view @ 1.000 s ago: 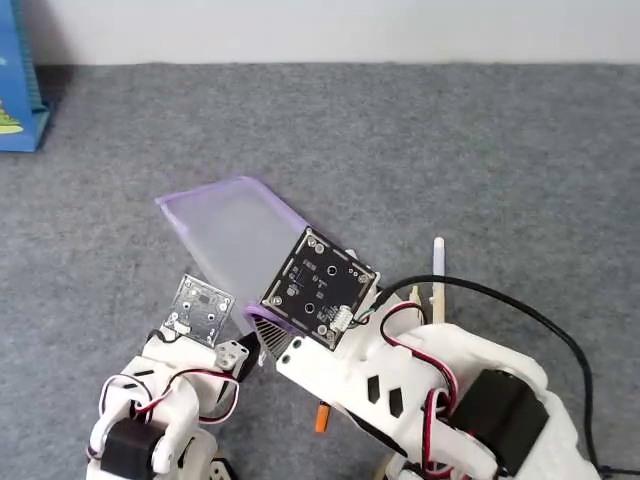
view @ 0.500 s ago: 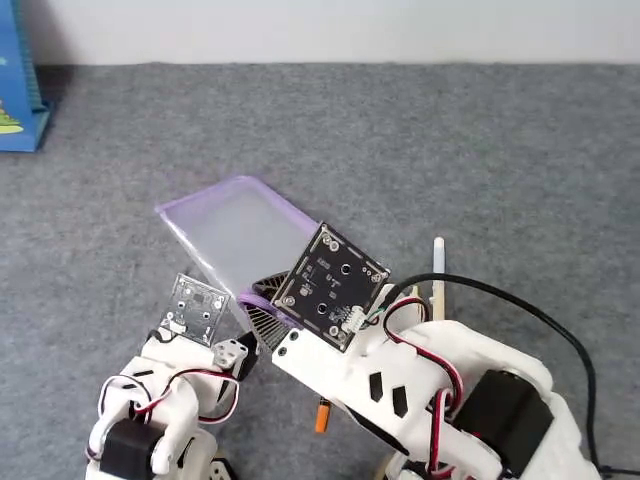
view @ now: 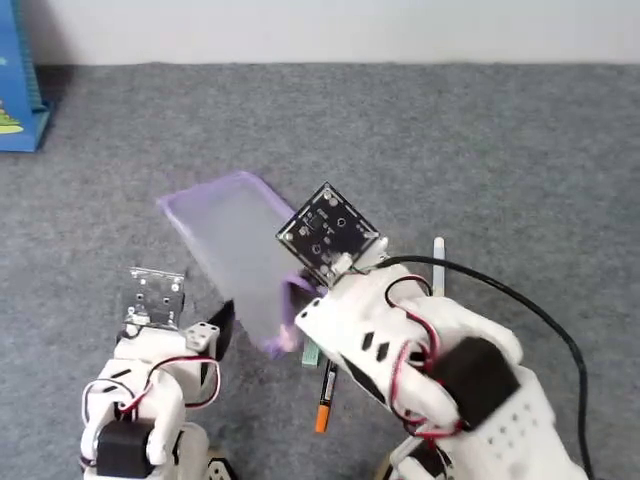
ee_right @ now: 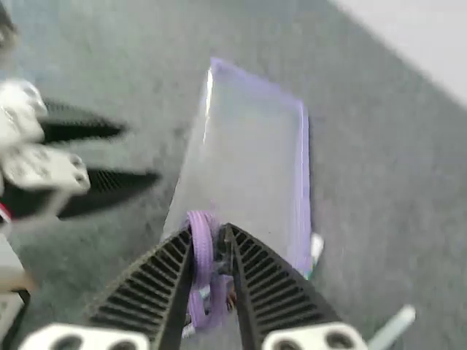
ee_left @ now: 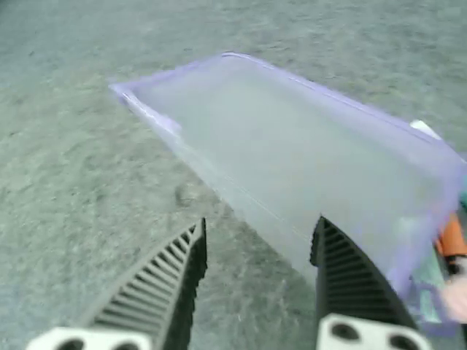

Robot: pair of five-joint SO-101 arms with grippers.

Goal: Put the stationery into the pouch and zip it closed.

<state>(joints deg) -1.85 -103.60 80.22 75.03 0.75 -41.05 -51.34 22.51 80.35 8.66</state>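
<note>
At the near end of the pouch (view: 225,235): the right end effector (ee_right: 209,232) is pinched almost fully closed on a purple tab (ee_right: 201,281) at the pouch's end. Whether that tab is the zip pull cannot be told.
Left end effector (ee_left: 259,226): its jaws stand wide apart and hold nothing. It is low over the counter (view: 500,150), just beside the pouch's long edge and not touching it.
Step in hand: this appears to be working the pouch's zip end, with filling not yet begun.
How to do it well: the pouch looks light and limp, so a pull on the tab alone would likely drag the whole pouch across the counter. The free left end effector would do best to close on the pouch's long edge and anchor it. The right should then draw along the line of the purple trim rather than upward.
Pouch, appearance: it is flat and frosted-translucent, edged in purple, and seemingly empty. It lies slantwise on the grey counter, with its far corner away from the arms and its near end under the right arm.
Stationery: an orange marker (view: 322,412) lies on the counter just past the tab end, outside the pouch. A white pen (view: 438,262) lies on the far side of the right arm from the pouch.
</note>
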